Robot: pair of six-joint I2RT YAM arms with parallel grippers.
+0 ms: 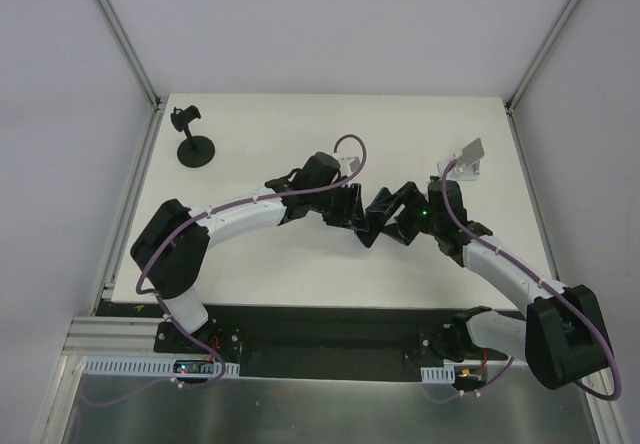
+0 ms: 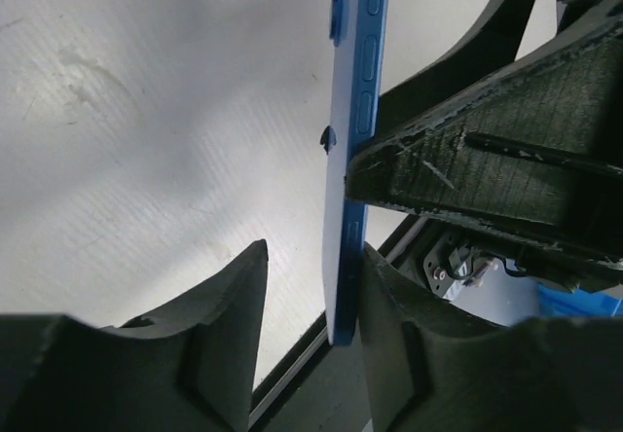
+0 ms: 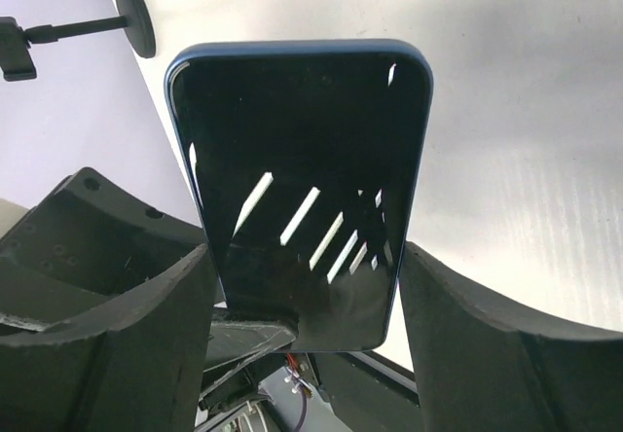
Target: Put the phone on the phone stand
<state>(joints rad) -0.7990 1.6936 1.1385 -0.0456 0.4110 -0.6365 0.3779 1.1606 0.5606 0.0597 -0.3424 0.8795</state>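
Observation:
The phone, black glossy screen with a blue rim, is held above the table between both grippers at mid-table. My right gripper is shut across its width, with a finger on each side edge. In the left wrist view the phone shows edge-on between the jaws of my left gripper. It rests against the right finger, with a clear gap to the left finger. In the top view the grippers partly hide the phone. The silver-white phone stand stands at the back right, beyond the right arm.
A black round-based pole stand with a clamp top stands at the back left and also shows in the right wrist view. Metal frame posts run along both table sides. The near table edge lies closer to me than the grippers.

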